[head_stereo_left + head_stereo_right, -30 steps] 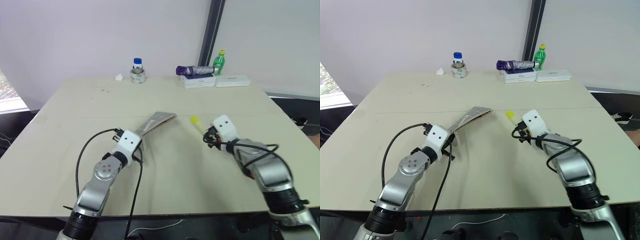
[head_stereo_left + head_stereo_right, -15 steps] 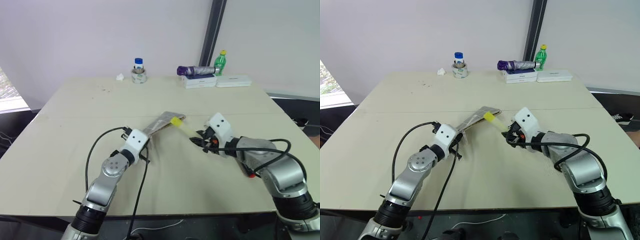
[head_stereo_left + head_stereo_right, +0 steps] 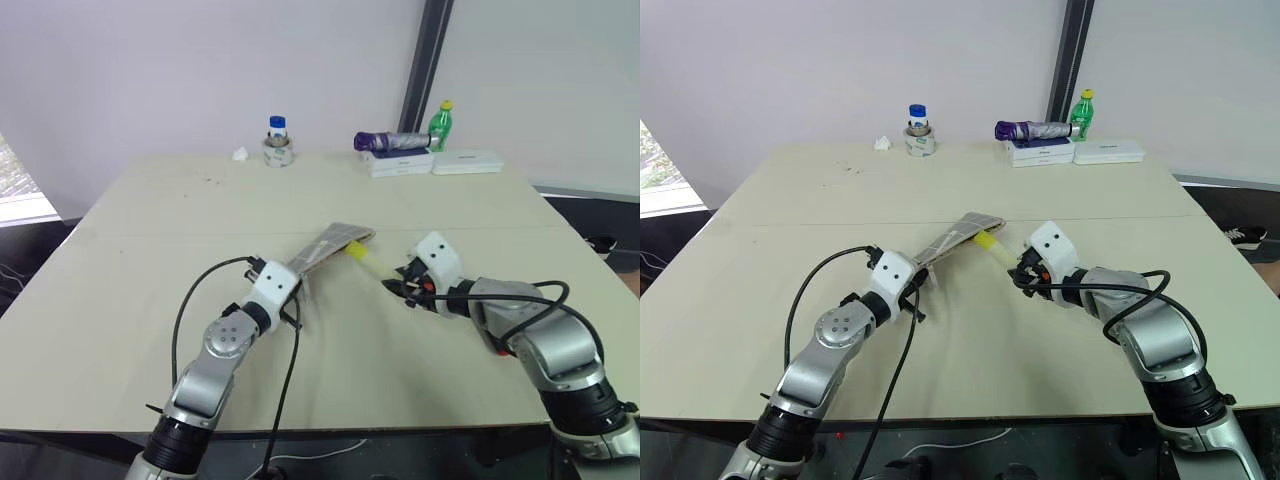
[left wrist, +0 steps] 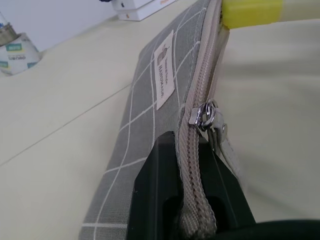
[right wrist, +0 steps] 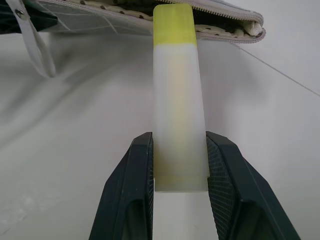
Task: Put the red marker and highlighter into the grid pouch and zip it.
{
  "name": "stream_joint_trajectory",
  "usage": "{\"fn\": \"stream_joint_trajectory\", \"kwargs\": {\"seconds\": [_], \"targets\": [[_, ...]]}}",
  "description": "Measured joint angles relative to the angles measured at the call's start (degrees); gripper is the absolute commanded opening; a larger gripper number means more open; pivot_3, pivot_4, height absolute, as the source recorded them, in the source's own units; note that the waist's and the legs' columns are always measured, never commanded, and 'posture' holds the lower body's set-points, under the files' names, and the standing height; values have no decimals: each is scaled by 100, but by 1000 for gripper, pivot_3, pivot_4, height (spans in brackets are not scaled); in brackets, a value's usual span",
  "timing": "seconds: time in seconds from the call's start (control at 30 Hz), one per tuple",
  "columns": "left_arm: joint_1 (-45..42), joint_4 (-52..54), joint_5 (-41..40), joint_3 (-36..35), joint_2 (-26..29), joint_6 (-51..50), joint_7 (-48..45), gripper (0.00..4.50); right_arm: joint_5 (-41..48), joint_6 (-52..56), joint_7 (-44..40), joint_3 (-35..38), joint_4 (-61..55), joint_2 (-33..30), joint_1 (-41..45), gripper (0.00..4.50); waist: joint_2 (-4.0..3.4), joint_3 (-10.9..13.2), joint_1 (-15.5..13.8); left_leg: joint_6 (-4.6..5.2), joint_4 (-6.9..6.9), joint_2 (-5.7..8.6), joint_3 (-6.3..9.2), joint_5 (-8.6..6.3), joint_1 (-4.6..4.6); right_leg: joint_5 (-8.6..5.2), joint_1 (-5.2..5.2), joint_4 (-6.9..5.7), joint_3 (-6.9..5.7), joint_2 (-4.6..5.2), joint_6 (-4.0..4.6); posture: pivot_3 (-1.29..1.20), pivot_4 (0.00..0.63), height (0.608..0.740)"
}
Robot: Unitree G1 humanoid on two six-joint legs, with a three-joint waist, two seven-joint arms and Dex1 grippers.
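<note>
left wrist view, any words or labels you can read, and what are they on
White label on the grid pouch: a small mark and lines of print, too blurred to read.
Green patch on the tape roll: printed text, too small to read.
White box: an orange mark at its edge, unreadable.
No other writing shows.

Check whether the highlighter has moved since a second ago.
Yes. Held in the right pincer, the highlighter has travelled left to the grid pouch opening, its cap now at the mouth.

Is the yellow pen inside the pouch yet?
Not yet. The highlighter has its cap just at the grid pouch's open zipper, with its body outside in the right tool.
</note>
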State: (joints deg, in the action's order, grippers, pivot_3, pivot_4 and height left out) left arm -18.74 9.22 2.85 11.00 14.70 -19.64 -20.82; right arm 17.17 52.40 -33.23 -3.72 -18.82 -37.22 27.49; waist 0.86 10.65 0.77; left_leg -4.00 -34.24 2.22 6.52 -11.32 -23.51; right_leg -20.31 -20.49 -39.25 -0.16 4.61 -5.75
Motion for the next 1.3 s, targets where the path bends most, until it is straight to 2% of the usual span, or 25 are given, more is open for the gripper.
{"fn": "stream_joint_trajectory", "kwargs": {"seconds": [0.13, 0.37, 0.67, 0.97, 1.2, 1.3], "targets": [[0, 0, 82, 85, 100, 42, -93, 0, -49, -29, -58, -48, -2, -94, 0, 872, 0, 0, 2, 0, 0, 0, 0, 0, 0, 0, 0, 0, 0, 0, 0, 0, 150, 737], [-7, -30, 407, 398, 730, 736, -646, 0, -386, -292, -550, -537, -179, -834, 3, 872, 0, 0, 4, 0, 1, -1, -1, 0, 0, 0, -1, 2, 0, -1, 0, 0, 150, 737], [-124, -167, 414, 666, 968, 1641, -1412, 0, -469, -423, -1086, -933, -316, -921, 127, 872, 0, 0, 4, 1, 1, -2, 0, -1, -2, 0, -1, 4, 0, 1, 0, 0, 150, 737], [-125, -247, 414, 793, 1008, 1937, -1890, 0, -464, -391, -1233, -1065, -481, -763, 229, 872, 0, 0, 0, 1, 1, -2, 1, -1, -2, 0, -1, 5, -1, 1, 0, 0, 150, 737], [-175, -318, 277, 704, 744, 1557, -1788, 0, -336, -428, -1320, -761, -515, -847, 97, 4361, 0, 0, -3, 2, -1, -2, 3, -1, -2, 0, 1, 5, -2, 1, 0, 0, 150, 737], [-253, -320, 143, 518, 562, 1020, -1649, 0, -216, -440, -1379, -371, -631, -1025, -66, 4361, 0, 0, -4, 2, -1, -1, 3, -1, -2, 0, 2, 5, -3, 1, 0, 0, 150, 737]]}}
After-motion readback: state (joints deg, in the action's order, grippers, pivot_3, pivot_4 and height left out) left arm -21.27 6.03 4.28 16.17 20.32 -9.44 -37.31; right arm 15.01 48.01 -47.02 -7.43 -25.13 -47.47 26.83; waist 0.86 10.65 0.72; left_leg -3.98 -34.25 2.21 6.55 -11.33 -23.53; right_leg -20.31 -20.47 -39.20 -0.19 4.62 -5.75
